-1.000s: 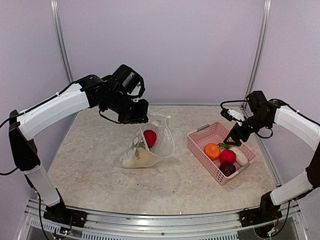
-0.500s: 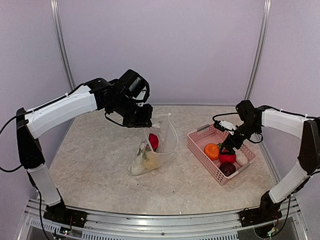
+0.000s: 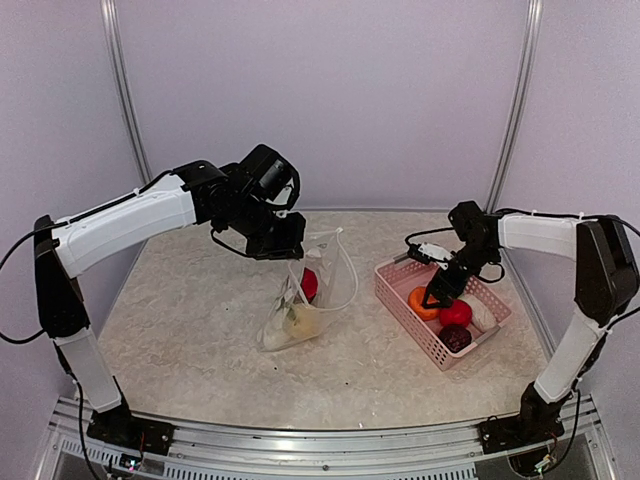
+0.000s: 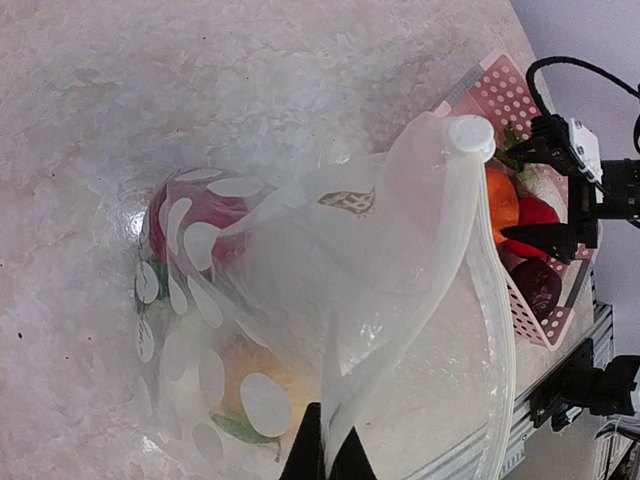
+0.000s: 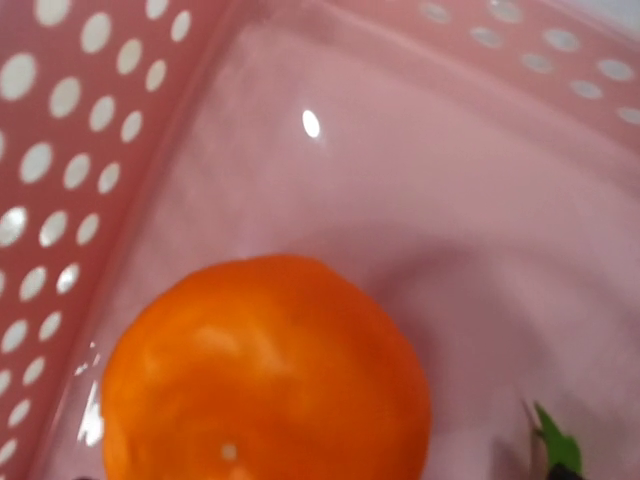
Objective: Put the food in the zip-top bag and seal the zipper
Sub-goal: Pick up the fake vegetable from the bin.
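My left gripper (image 3: pixel 290 248) is shut on the mouth edge of the clear dotted zip-top bag (image 3: pixel 305 300) and holds it hanging, its bottom on the table. The pale zipper (image 4: pixel 480 260) curves down the open mouth. Inside the bag lie a red ball (image 4: pixel 215 205), a yellowish piece (image 4: pixel 250 370) and a green leaf (image 4: pixel 235 428). My right gripper (image 3: pixel 436 293) is down in the pink basket (image 3: pixel 400 275), open, right over the orange ball (image 5: pixel 265 370). Its fingers do not show in the right wrist view.
The basket also holds a red ball (image 3: pixel 456 313), a dark purple ball (image 3: pixel 455 337) and a white oblong piece (image 3: pixel 483 315). It stands at the right, a hand's width from the bag. Purple walls close the back and sides.
My right gripper has moved left and down from above the basket's far side into the basket, onto the orange ball. My left gripper has barely moved, still holding the bag.
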